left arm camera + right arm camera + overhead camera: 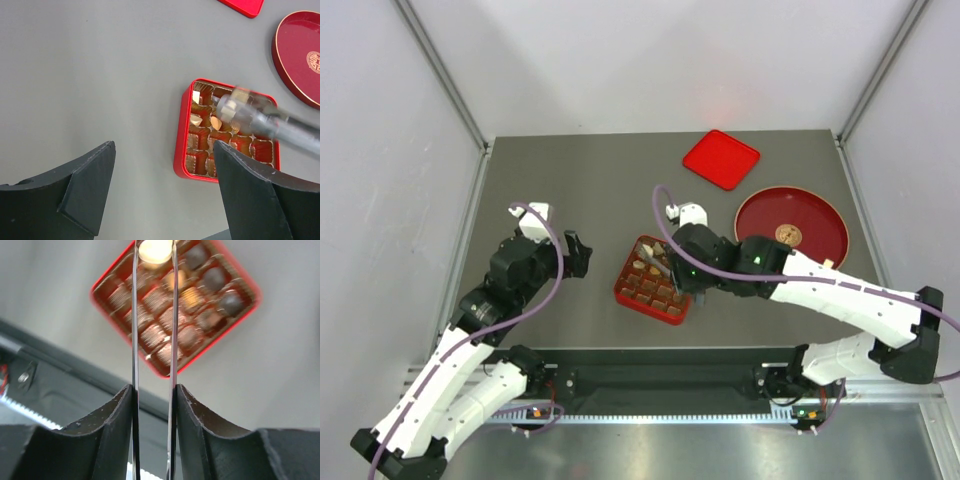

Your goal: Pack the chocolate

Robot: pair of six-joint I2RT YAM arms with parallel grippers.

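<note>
The red gridded tray (623, 290) sits at mid-table with chocolate pieces in several cells: dark ones (215, 277) and tan ribbed ones (155, 332). My right gripper (154, 387) is shut on a pair of thin metal tongs (135, 340). The tongs' tips pinch a cream-white chocolate (155, 251) just above the tray's far corner. From above, the right gripper (672, 265) hangs over the tray. My left gripper (582, 255) stands open and empty over bare table left of the tray (181, 150). Its fingers (95, 175) are spread wide.
A flat red square lid (720, 158) lies at the back, right of the middle. A round red plate (815, 215) with a gold emblem sits right of the tray. The black front rail (660, 375) runs along the near edge.
</note>
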